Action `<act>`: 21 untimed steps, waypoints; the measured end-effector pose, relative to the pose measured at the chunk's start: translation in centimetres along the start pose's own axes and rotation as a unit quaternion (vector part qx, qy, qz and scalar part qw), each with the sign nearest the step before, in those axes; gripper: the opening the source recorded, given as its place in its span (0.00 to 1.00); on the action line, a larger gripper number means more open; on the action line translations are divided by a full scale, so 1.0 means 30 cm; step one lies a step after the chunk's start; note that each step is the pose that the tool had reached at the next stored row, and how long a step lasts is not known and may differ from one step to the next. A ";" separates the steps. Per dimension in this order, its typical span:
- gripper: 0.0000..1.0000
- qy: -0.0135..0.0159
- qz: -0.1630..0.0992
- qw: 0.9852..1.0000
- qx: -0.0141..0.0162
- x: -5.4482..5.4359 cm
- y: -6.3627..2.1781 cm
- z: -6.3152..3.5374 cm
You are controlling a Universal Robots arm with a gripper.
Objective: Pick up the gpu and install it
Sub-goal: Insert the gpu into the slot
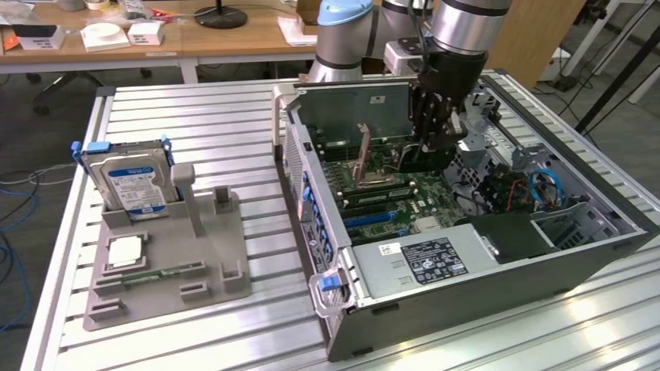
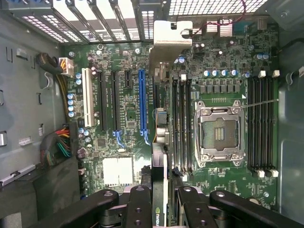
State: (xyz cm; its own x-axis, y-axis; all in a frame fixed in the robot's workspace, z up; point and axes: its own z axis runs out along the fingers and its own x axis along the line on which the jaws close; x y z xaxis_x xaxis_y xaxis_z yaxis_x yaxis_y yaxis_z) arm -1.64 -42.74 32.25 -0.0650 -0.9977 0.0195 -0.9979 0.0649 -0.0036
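1. Exterior view: the pincer hangs inside the open computer case, over the motherboard. The dark body of the gpu shows directly beneath its fingers. The hard drive stands in the grey fixture on the desk, well apart from the pincer, towards the exterior view's left.
2. Wrist view: the pincer is clamped on the gpu, one finger on each face. The card is seen edge-on and runs straight away from the fingers. Its silver bracket is at the far end, near the case's rear slot openings.
3. Position: the gpu is held above the board and not seated. Its edge lies just beside the blue slot, between that slot and the memory slots. I cannot tell whether it is exactly over a slot.
4. Judgement on the step in hand (lining up and seating):
   - Keep the card upright and parallel to the slot.
   - Bring the bracket into its rear opening.
   - Lower straight, without twist.
   - Risk: an offset edge would land on the board beside the slot.
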 end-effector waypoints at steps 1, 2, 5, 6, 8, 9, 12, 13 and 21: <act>0.26 0.000 0.000 1.000 0.000 0.000 0.000 0.000; 0.26 0.000 -0.001 1.000 0.000 0.000 0.000 0.000; 0.26 0.000 -0.001 1.000 0.000 0.000 0.000 0.000; 0.26 0.000 -0.001 1.000 0.000 0.000 0.000 0.000; 0.26 0.000 -0.001 1.000 0.000 0.000 0.000 0.000; 0.26 0.000 -0.001 1.000 0.000 0.000 0.000 0.000; 0.26 0.000 -0.001 1.000 0.000 0.000 0.000 0.001; 0.26 0.000 -0.001 1.000 0.000 0.000 0.000 0.001; 0.26 0.000 -0.002 1.000 0.000 0.000 0.000 0.006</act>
State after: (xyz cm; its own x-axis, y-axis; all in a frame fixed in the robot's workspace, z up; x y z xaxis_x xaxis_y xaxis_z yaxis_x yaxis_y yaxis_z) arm -1.64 -42.73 32.07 -0.0617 -0.9979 0.0194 -0.9981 0.0616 -0.0037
